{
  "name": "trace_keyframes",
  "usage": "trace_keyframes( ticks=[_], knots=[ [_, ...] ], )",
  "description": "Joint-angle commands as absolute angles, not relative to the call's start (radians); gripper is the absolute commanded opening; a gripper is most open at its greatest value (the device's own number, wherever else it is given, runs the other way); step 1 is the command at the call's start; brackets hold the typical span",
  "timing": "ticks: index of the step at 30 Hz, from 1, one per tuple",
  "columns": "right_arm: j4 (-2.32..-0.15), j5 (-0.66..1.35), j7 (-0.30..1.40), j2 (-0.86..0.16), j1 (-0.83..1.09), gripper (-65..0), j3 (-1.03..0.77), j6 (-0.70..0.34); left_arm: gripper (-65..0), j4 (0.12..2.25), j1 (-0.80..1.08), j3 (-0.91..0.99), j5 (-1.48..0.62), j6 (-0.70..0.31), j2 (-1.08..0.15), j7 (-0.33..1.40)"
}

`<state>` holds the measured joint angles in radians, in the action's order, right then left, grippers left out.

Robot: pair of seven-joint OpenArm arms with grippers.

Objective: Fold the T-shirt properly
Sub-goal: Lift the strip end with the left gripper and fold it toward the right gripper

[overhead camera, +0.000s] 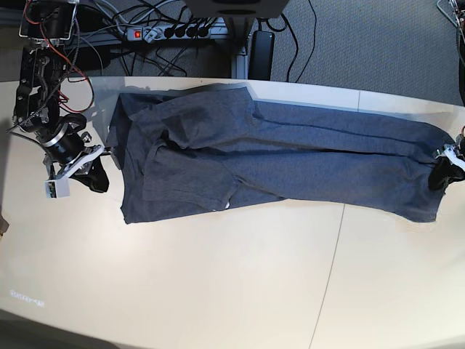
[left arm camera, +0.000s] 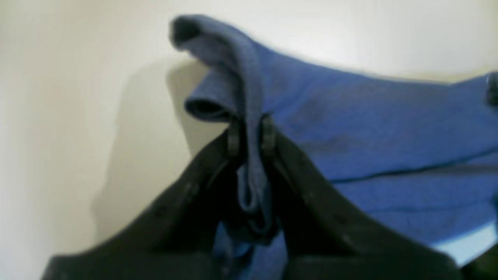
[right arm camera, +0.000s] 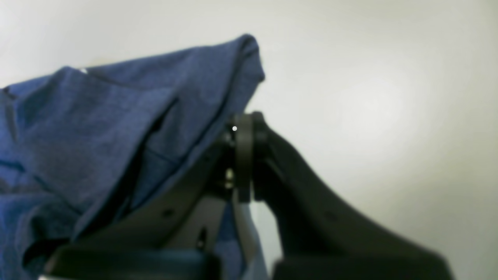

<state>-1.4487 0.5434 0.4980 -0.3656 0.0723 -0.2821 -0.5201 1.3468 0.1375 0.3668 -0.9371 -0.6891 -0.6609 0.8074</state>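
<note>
Only the left claw is clamped on the T-shirt (overhead camera: 276,156): left gripper (left arm camera: 251,134) pinches a bunched edge, right gripper (right arm camera: 243,128) is shut on nothing. Stretched taut, that thin hold risks slipping free.

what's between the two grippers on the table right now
Only the slate-blue cotton T-shirt, reaching from beside the right gripper to the left gripper; the base view shows it.

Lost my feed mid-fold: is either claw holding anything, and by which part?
Only the left claw holds the T-shirt. The left claw pinches a bunched fold at one end; the right claw is shut and empty near the opposite end.
</note>
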Motion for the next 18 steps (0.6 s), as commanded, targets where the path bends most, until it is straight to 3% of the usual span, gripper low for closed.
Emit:
trace_keyframes(
  ticks=[1,11,18],
  knots=[
    [-1.467,0.557,0.475,-0.382,0.061,-65.0,-0.290,-0.576,-65.0,1.414,0.144,0.376,-0.960,-0.698,-0.675,0.786],
    [-1.467,0.556,0.474,-0.382,0.061,-65.0,-0.290,-0.576,-65.0,1.841,0.302,0.363,-0.952,-0.698,-0.467,0.821],
    [-1.467,0.557,0.476,-0.382,0.061,-65.0,-0.290,-0.576,-65.0,1.906,0.282,0.148,-0.829,-0.698,-0.402,0.819]
  ],
)
